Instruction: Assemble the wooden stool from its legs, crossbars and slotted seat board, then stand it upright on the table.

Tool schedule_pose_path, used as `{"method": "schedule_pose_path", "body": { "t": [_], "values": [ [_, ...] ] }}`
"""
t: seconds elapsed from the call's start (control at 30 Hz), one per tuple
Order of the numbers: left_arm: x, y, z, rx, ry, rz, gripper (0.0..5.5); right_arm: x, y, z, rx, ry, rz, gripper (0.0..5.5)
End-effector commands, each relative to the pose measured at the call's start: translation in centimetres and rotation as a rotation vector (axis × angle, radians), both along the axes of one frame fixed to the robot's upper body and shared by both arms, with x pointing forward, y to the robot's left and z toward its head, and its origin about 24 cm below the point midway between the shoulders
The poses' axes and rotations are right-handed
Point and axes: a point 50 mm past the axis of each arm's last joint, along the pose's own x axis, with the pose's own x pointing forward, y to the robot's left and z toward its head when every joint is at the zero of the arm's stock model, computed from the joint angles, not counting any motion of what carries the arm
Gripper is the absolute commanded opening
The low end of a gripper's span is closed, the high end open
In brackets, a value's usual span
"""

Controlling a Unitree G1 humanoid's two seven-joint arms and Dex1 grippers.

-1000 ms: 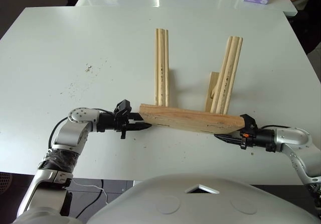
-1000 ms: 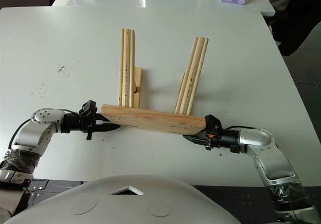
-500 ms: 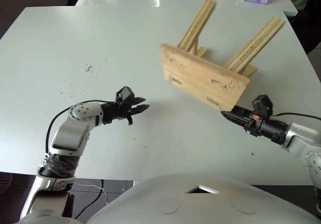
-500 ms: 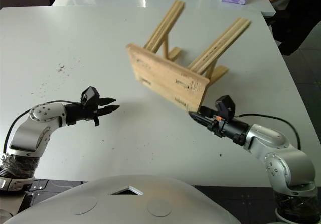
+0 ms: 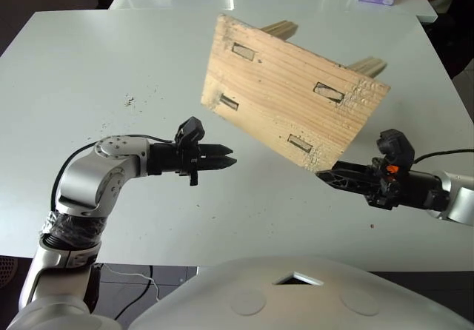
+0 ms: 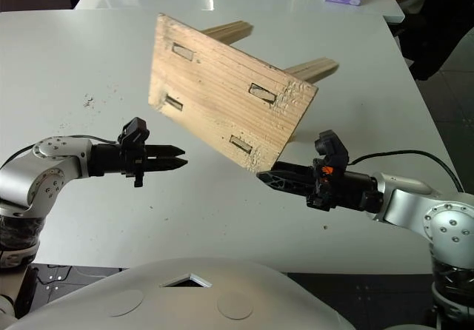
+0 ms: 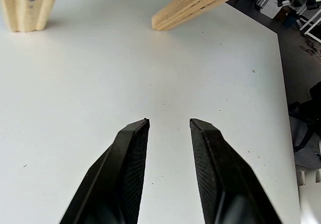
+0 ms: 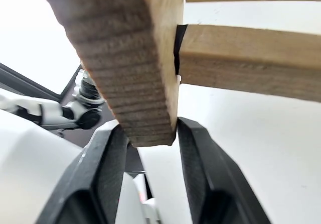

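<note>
The stool is put together and tipped halfway up. Its seat board (image 5: 289, 104) faces the camera at a slant, and the ends of its legs (image 5: 278, 28) rest on the worktop (image 5: 89, 64) behind the board. The right gripper (image 5: 326, 174) has its fingers clamped across the thickness of the board's lowest corner and carries the lift alone. The left gripper (image 5: 226, 161) sits off the board's lower left edge, apart from it, with its fingers parted on nothing.

A one-corner hold like this probably lets the stool twist. The left fingers would do best to steady the board's lower left edge before the tilt goes further. Then pivot slowly on the leg ends, and let go only once all the legs sit flat under the board.
</note>
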Motion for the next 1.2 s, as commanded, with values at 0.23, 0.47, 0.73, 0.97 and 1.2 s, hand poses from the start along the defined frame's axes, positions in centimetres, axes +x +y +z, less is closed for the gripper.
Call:
{"method": "schedule_pose_path", "body": {
  "t": [0.23,0.47,0.73,0.97,1.2],
  "values": [
    [-2.6,2.5,1.3,-0.064,0.098,-0.119,1.52,3.8,0.9,7.5,0.445,-0.194,0.215,1.62],
    [-3.4,1.7,0.7,-0.071,0.103,-0.131,1.52,2.6,2.2,4.6,0.254,-0.122,-0.014,1.62],
    [-4.0,2.4,6.8,-0.47,-0.064,-0.159,1.52,0.8,-1.0,7.2,0.122,-0.643,-0.271,1.62],
    [1.2,5.1,8.5,-0.599,-0.219,0.299,1.52,5.0,-7.6,2.8,-0.036,-0.554,-0.849,1.62],
    [5.1,6.3,1.0,-0.123,-0.405,0.767,1.52,7.9,-7.0,-5.2,-0.532,-0.551,-1.154,1.62]
  ]
}}
